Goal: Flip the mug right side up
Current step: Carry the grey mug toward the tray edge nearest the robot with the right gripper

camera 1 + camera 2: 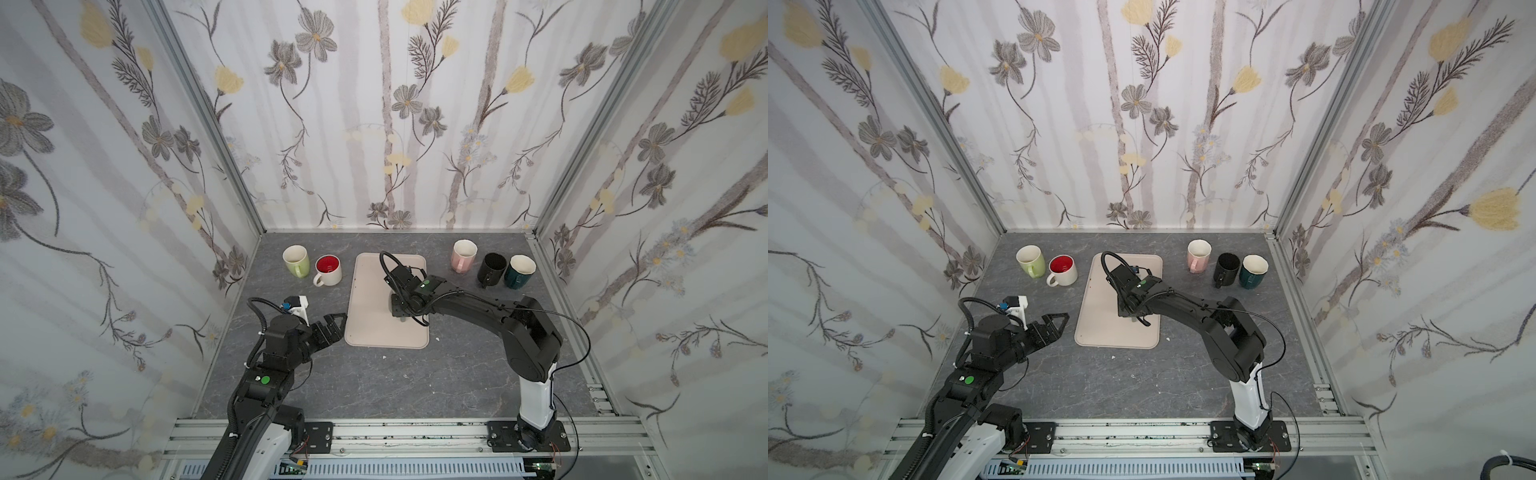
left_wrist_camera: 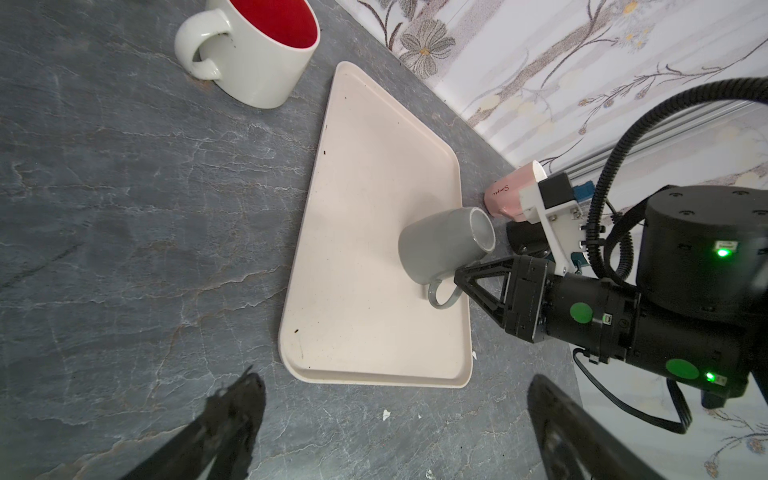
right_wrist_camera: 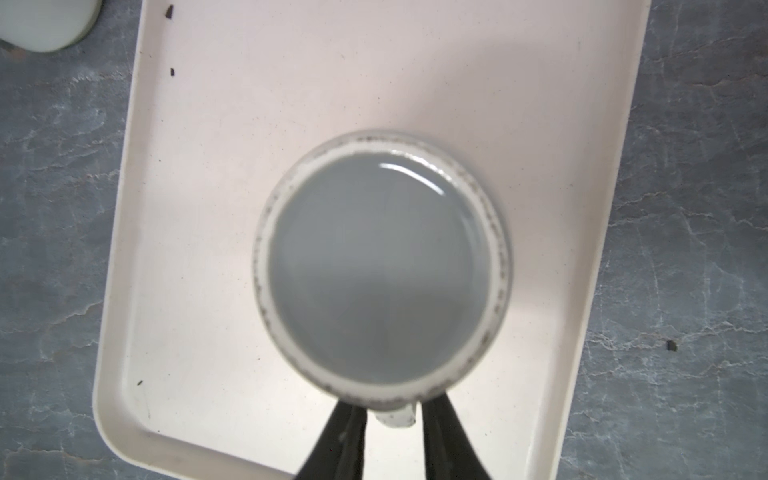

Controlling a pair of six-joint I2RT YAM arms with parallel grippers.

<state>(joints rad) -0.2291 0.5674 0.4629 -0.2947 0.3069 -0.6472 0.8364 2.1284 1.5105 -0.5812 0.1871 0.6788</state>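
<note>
The grey table (image 1: pixel 457 374) carries everything. The cream tray (image 1: pixel 365 291) lies at its middle, long sides running far to near. Five other mugs (image 1: pixel 328 270) stand upright along the table's far edge, well apart from your work.

The mug (image 2: pixel 440 245) you have to turn stands on the tray, mouth down and base up. It sits in the near right quarter, closer to the tray's right edge than its left. Its handle (image 2: pixel 432 295) points out toward the tray's near edge.

Treat the mug as glazed ceramic. It is stiff, probably fairly heavy for its size, slick on the wall, and likely to chip if it drops onto the tray. The handle looks like the sensible hold. Expect the body's weight to hang off to one side and try to swivel in a narrow pinch.

Your right gripper (image 3: pixel 395 409) stands over the mug, its fingers (image 3: pixel 345 440) close on either side of the handle. You cannot tell whether they pinch it yet. Your left gripper (image 1: pixel 334 326) sits just beside the tray's left edge, jaws wide apart, holding nothing.
</note>
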